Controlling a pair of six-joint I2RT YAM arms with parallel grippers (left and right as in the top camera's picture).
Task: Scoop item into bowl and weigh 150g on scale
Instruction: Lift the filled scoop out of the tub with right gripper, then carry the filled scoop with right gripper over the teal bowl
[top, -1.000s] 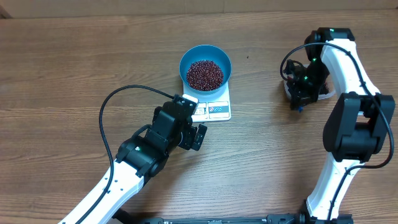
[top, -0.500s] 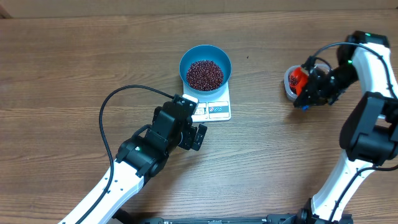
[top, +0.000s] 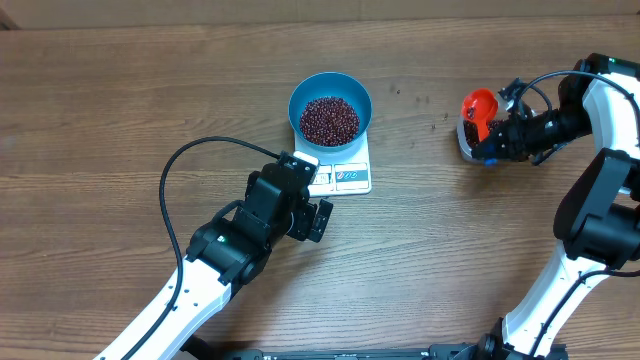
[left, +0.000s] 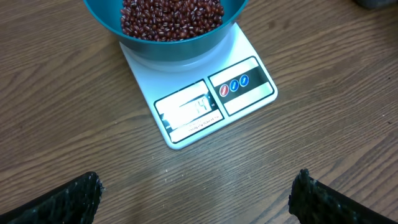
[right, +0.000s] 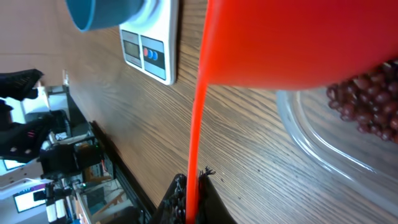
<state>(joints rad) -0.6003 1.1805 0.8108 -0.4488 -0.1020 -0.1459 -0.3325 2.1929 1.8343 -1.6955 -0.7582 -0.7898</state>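
Tightly closed, the right gripper (right: 188, 200) pinches the thin handle of a red scoop (right: 292, 43) at the table's right edge. The scoop's bowl hangs tilted over a clear container (right: 317, 146). A heap of dark red beans lies in that container, under the scoop's rim. From overhead, the scoop's open face is in view; whether any beans are in it cannot be told.

Across the wooden table (top: 120, 100), well apart from that arm, the left gripper (left: 196, 208) stands spread wide and holds nothing. Its two black fingers (left: 68, 199) frame the bare wood just in front of the scale (left: 214, 102). The white scale lies flat with its display and buttons toward this gripper; the digits are too washed out to read with certainty.

On the scale's far half sits the blue bowl (top: 300, 95), upright and holding a mound of the beans (top: 330, 119), the pile sitting below the rim.
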